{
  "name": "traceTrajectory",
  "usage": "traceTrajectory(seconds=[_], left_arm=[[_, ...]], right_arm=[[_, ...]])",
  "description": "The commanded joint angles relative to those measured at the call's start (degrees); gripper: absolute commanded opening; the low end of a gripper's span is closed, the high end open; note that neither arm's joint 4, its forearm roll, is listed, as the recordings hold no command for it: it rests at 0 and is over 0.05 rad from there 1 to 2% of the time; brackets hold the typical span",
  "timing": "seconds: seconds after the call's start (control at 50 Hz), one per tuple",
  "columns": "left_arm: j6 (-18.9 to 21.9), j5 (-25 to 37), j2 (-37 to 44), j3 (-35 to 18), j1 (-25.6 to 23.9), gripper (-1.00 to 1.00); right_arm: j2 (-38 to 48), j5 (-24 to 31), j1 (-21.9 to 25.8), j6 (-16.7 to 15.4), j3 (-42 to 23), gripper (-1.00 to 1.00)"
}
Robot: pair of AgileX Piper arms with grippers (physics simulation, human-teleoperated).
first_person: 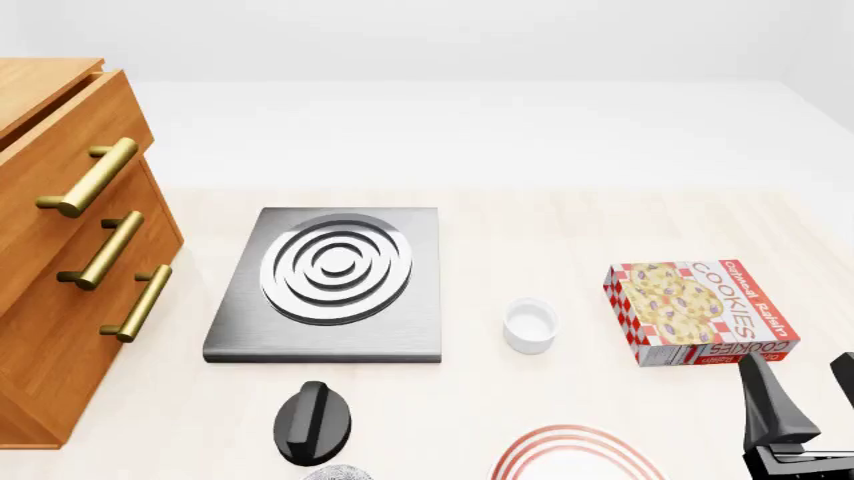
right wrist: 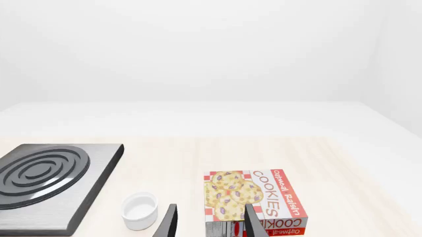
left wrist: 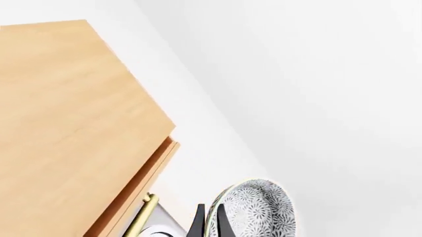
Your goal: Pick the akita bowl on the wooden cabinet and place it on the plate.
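I'm carrying the bowl (left wrist: pixel 254 210) in the left end effector (left wrist: pixel 209 222), its dark fingers pinching the rim so the bowl hangs tilted on edge, off the cabinet (left wrist: pixel 72 123) and clear of its top edge. Front view is not catching the bowl, only a patterned sliver of another thing (first_person: pixel 340 471) at the bottom edge, beside a black rounded object with a handle, so I can't tell the bowl's height over the worktop (first_person: pixel 561 240). The plate (first_person: pixel 577 452) is just right of that sliver, mostly cut off, only red rings showing. I'm parking the right end effector (right wrist: pixel 209 222) spread, holding nothing, over the cookie box (right wrist: pixel 256 197) near the cup (right wrist: pixel 140 209), out of the way. Stove plate (first_person: pixel 331 280) is sitting between cabinet and cup.
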Motion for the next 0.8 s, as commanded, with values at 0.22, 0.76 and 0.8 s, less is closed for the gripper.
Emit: traceTrajectory(seconds=[0.22,0.76,0.8], left_arm=[[1.48,2.85,-1.37,-3.05,-8.51,-1.00],[3.58,3.20,-1.60,-0.41,-19.43,-1.00],[3.71,3.17,-1.58,-0.35,-19.88,-1.00]], right_arm=[[0.03,-0.02,0.01,-0.01,0.00,1.00],[0.00,0.00,0.00,-0.01,0.00,1.00],[0.00,0.00,0.00,0.00,0.00,1.00]])
